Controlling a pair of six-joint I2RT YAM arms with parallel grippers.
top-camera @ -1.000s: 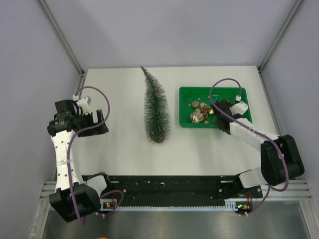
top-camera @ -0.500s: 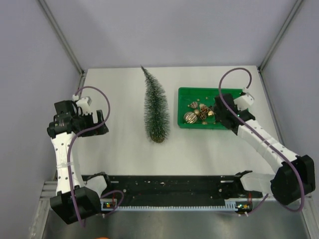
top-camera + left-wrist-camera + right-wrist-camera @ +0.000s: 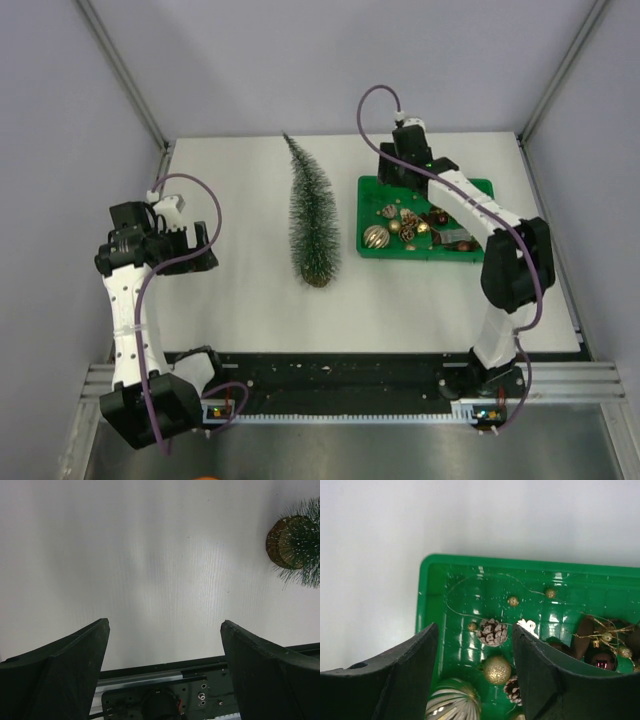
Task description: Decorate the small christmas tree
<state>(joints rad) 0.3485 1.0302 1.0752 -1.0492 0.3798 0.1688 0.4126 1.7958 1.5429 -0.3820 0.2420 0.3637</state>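
The small christmas tree [image 3: 312, 215] is a dark green bristly cone in the middle of the table, its brown disc base [image 3: 318, 279] toward me. The base also shows in the left wrist view [image 3: 276, 542]. My right gripper [image 3: 393, 172] is open and empty above the far left part of the green tray [image 3: 366, 186]. In the right wrist view [image 3: 474, 627] a pinecone [image 3: 492, 631] and a gold glitter ball [image 3: 497, 670] lie below, between the fingers. My left gripper [image 3: 203, 246] is open and empty over bare table, left of the tree; it also shows in its wrist view [image 3: 165, 624].
The tray [image 3: 423, 595] holds several ornaments: a striped silver-gold ball [image 3: 376, 237], small gold beads, pinecones, a dark red bauble [image 3: 600, 659]. Grey walls enclose the table on three sides. A black rail [image 3: 330, 375] runs along the near edge.
My right arm has swung from the tray's near right side up and across to its far left corner. The left arm and the tree have not moved.
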